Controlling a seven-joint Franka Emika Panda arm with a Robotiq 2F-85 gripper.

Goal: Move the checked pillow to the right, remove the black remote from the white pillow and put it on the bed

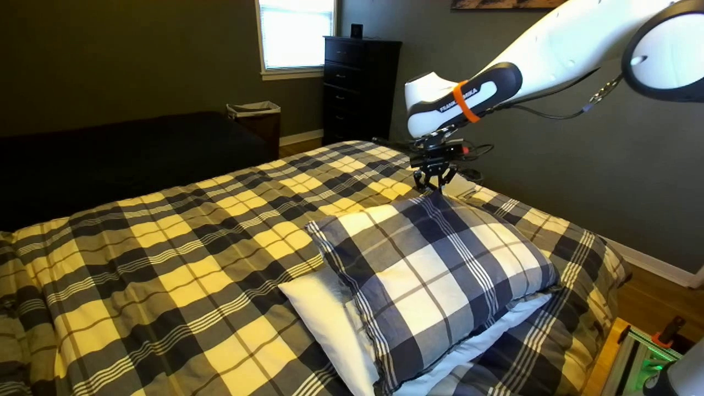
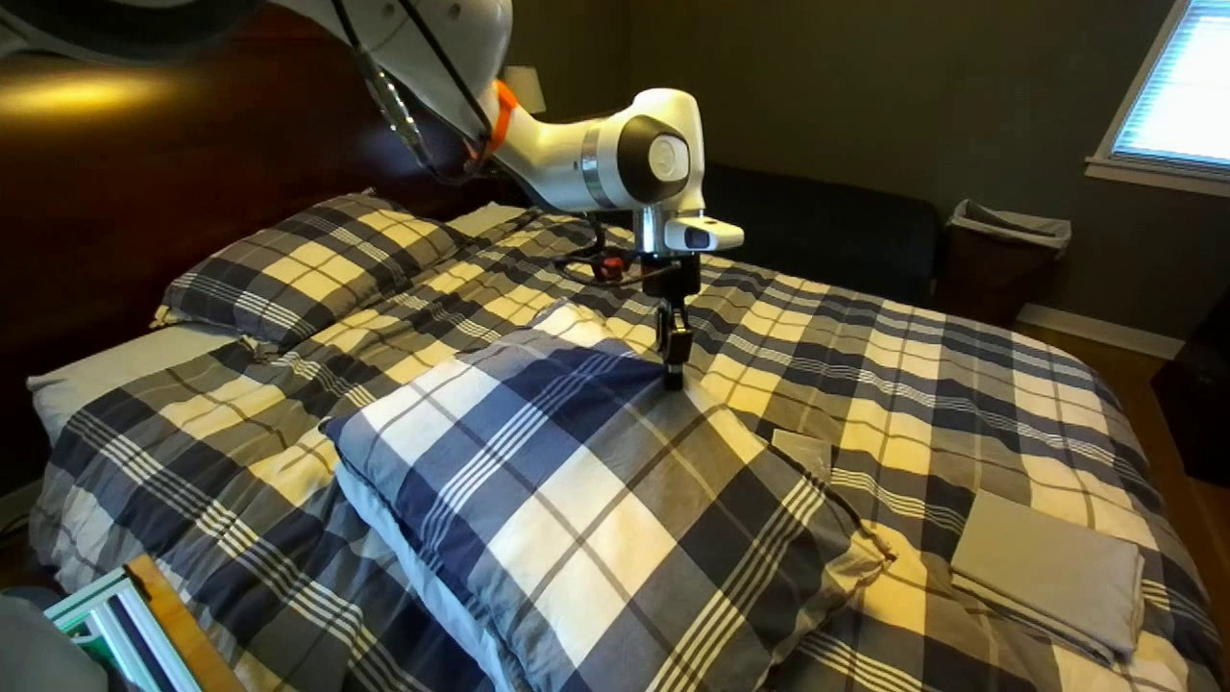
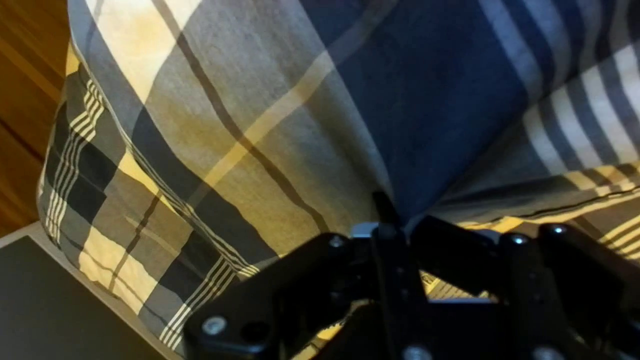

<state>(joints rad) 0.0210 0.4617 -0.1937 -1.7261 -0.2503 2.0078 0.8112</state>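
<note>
- One Robotiq gripper [image 2: 674, 376], black, pointed downward, jaws clamped together on a pinched fold of the checked pillow [image 2: 577, 500] near its edge; we took this hold as chosen because loose cover offered purchase where the plump body would not
- The checked pillow itself: square, navy-grey and white plaid, cotton-looking, its top drawn to a peak beneath the jaws with creases running outward; it lay aslant on the white pillow [image 1: 326, 316], and we judged a pull to the right was meant to uncover whatever sat between
- The white pillow: plain, smooth-faced, resting on the bed [image 1: 181, 242], showing as pale borders along two sides in an exterior view
- One black remote: not seen by us in any view; we supposed it hidden beneath the checked pillow
- The bed: broad, spread with a wrinkled comforter [image 2: 922, 384] in yellow, black and white plaid, the remote's intended place
- One folded grey cloth [image 2: 1047, 567]: oblong, layered, well apart from the pillows on the comforter
</note>
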